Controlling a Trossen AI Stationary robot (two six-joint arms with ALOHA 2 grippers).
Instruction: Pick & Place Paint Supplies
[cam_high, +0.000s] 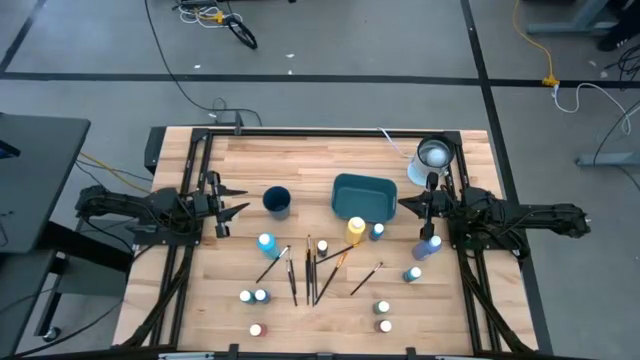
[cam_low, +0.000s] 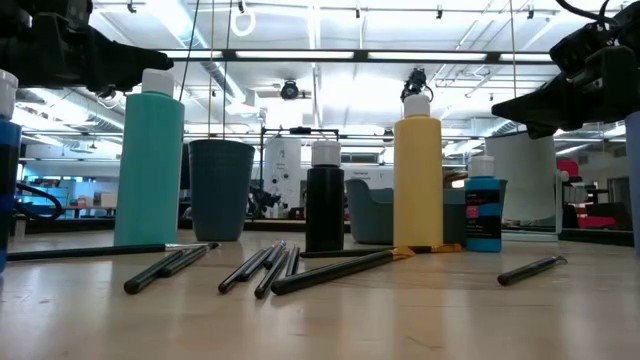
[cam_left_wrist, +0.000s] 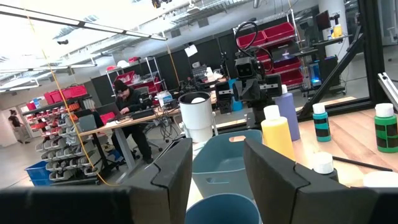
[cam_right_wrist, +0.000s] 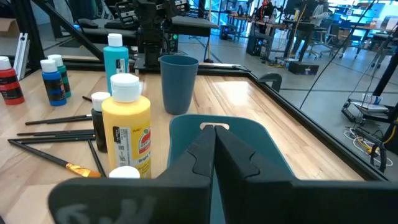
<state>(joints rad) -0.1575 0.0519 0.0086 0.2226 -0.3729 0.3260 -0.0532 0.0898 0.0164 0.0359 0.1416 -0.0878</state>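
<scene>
Paintbrushes (cam_low: 270, 268) scattered before bottles (cam_low: 417, 180) on bench (cam_high: 330, 300), left tool (cam_high: 228, 197) released, right tool (cam_high: 408, 206) clenched empty beside teal bin (cam_high: 362, 195).

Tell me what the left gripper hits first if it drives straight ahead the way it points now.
Most likely the dark blue cup: the left gripper, fingers open, points across the table at it. The gripper may sit high enough to pass over the rim; beyond lies the teal bin.

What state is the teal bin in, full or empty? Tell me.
Empty. The high view shows only bare floor inside the teal bin; the bottles and brushes all sit outside it on the table.
</scene>
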